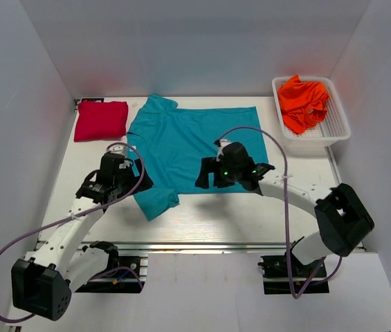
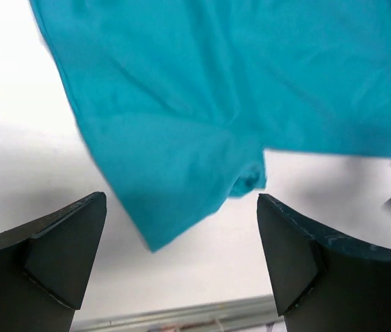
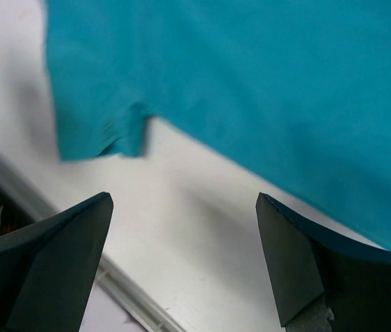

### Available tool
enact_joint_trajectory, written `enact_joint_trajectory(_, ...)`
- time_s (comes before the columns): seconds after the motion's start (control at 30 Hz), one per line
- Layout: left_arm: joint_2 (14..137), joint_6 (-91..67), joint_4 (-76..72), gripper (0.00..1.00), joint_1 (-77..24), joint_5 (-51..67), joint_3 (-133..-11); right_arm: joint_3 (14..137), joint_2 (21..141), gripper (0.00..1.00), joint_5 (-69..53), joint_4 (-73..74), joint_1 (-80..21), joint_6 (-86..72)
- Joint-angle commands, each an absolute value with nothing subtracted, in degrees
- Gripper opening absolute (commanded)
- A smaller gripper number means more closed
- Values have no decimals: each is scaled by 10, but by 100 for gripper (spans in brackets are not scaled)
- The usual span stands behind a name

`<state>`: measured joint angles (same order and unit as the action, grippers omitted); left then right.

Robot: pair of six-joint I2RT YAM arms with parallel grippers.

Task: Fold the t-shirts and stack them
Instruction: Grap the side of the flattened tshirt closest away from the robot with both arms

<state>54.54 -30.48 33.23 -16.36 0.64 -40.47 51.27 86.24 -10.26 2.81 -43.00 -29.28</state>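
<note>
1. Teal t-shirt [image 1: 188, 149] lies spread on the table [image 1: 216, 214], unfolded, with its near sleeve [image 1: 157, 200] sticking out toward the arm bases. I use this shirt as the reference below.
2. Red t-shirt [image 1: 101, 120] sits folded, just beside the teal shirt's far-left corner.
3. Orange t-shirt [image 1: 303, 102] is crumpled in a white basket [image 1: 339, 131], well apart to the teal shirt's right.
4. Left gripper [image 2: 181, 200]: jaws wide apart, nothing held. It hangs above the near sleeve.
5. Right gripper [image 3: 185, 200]: jaws wide apart, nothing held. It hangs over the teal shirt's near edge, with bare table between the fingers.
6. Step in hand (judgement): the teal shirt is laid out and its first fold has not begun. One shirt is done and the orange one waits.
7. Next move (judgement): each claw pinches the near edge, left at the sleeve and right along the side. Both then carry it across the body together so the cloth does not bunch.
</note>
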Motion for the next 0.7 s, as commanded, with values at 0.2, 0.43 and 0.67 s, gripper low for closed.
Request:
enact_joint_trajectory(0.2,624,-306,390,91,-199,113,-338,417,741,90,58,146,-287,-356)
enact_joint_trajectory(0.43,632,-361,410,75,-225,77,-312,371,658,90,119,188,-236,-354)
enact_joint_trajectory(0.67,658,-348,324,61,-225,49,-305,335,670,90,106,184,-193,-349)
